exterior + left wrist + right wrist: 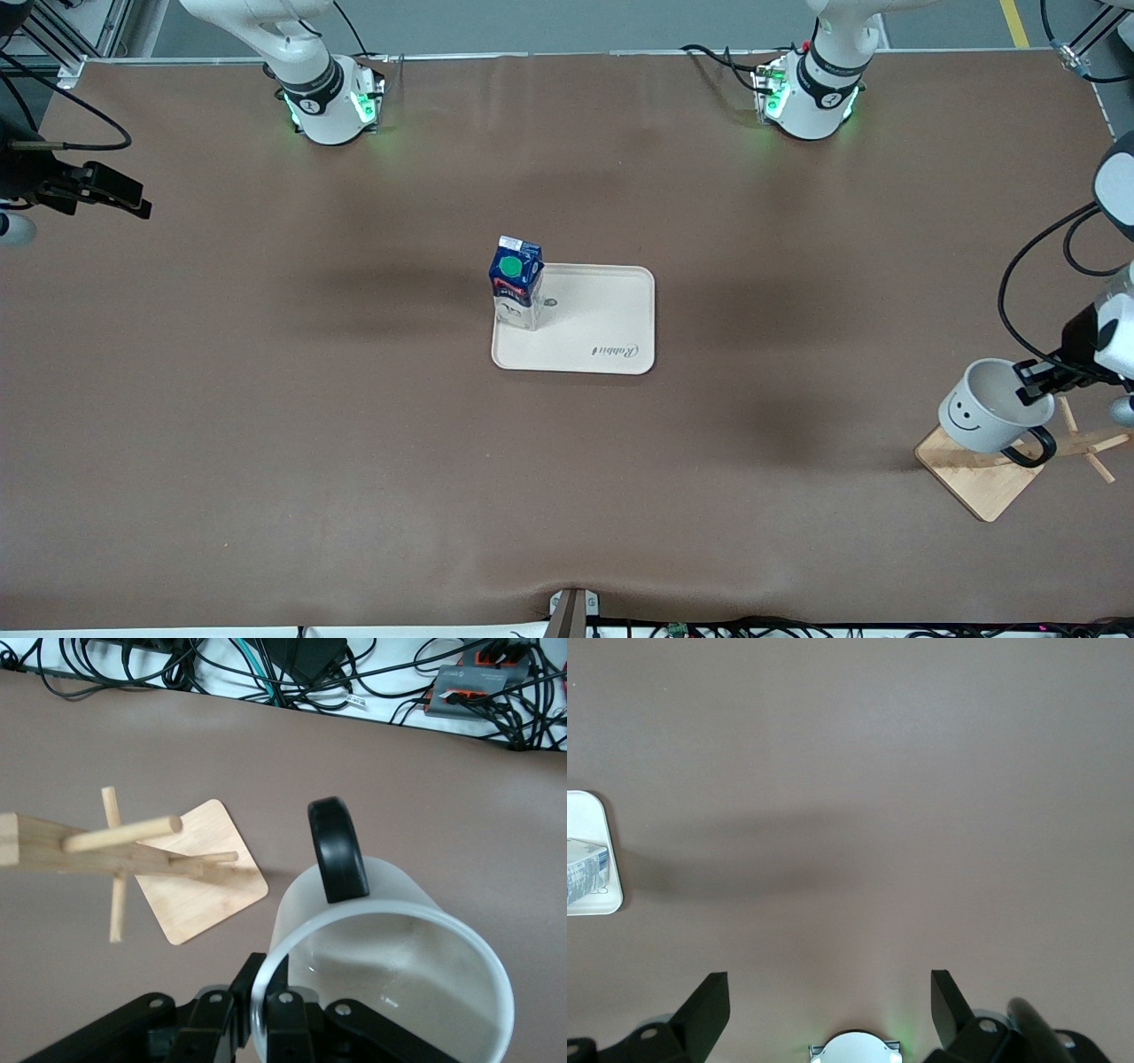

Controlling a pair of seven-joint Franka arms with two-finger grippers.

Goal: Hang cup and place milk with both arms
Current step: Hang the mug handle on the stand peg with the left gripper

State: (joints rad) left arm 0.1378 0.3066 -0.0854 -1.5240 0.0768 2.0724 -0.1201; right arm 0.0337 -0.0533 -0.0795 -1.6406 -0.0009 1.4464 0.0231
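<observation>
On the brown table (266, 425), the blue gable-top milk carton (516, 282) stands in the beige tray's (611, 310) corner, the right gripper (828, 1005) waits spread wide, while the left gripper (1038, 379), clenched on the white smiley cup's (988, 409) rim over the wooden peg rack (983, 474) at the table's edge, should thread the black handle (337, 849) squarely onto a peg (124, 835).

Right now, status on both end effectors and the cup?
Left end effector shut on cup rim, over wooden rack. Right end effector open, waiting. Milk on tray.
</observation>
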